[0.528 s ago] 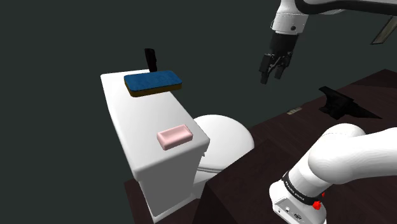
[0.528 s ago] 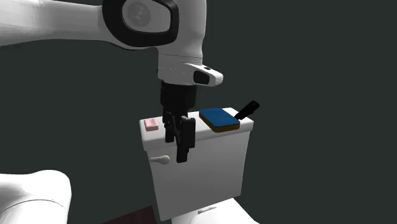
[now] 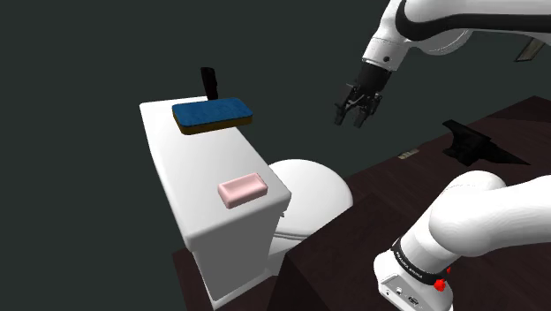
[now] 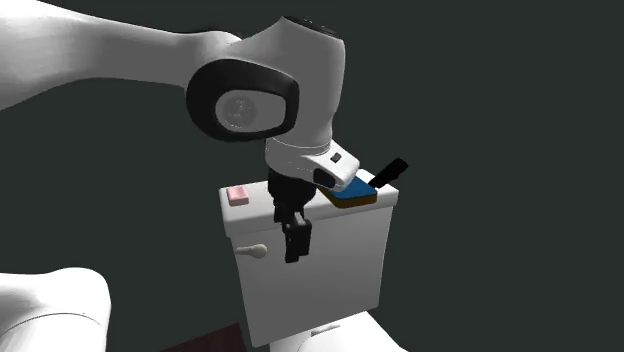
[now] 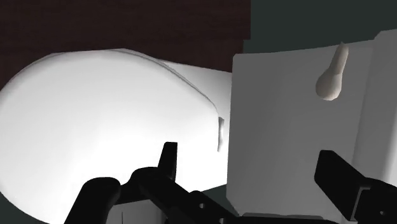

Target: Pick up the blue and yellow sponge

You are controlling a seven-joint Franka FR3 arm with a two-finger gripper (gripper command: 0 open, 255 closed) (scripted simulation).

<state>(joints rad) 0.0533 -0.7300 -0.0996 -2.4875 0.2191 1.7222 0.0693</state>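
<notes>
Sponge (image 3: 213, 115): blue top, yellow underside, flat on far end of toilet tank lid (image 3: 177, 150), just beside black upright thing (image 3: 208, 82).

Gripper (image 3: 351, 119): in air above toilet bowl (image 3: 309, 187), well apart from sponge; jaws spread, empty.

Step, judged: approach, not yet above sponge. Next calls for travel across over tank, squaring fingers to sponge's narrow width, then descent.

Count: one sponge, one pink soap (image 3: 243, 189), one black thing, one flush lever (image 5: 332, 75).
</notes>
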